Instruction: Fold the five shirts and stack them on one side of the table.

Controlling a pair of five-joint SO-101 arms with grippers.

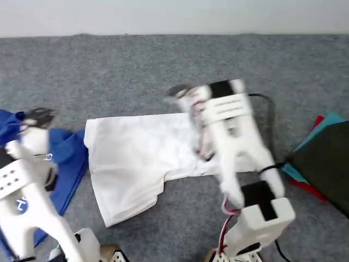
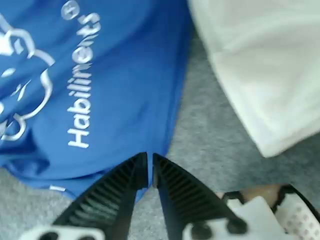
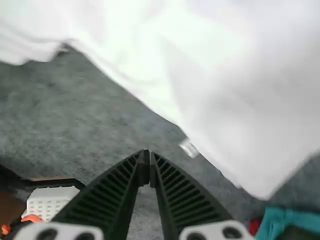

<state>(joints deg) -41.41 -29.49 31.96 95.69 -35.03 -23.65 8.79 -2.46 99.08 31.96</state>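
Blue cloth lay rumpled at the left: the blue shirt (image 1: pixel 71 155), with the left arm reared over it from the near edge, wrist bent downward. The left tool (image 2: pixel 150 157) was clenched, fingers pressed together, tips above the shirt's hem. Spread out mid-surface was the white shirt (image 1: pixel 136 158), just beside the blue one. The right arm leaned away from its base across that shirt's right part. The right tool (image 3: pixel 149 154) was clenched too, hanging over the grey surface (image 1: pixel 163 60) by the white edge. At the far right a dark shirt (image 1: pixel 327 164) sat on a teal shirt (image 1: pixel 327 121) and a red shirt (image 1: pixel 308 188).
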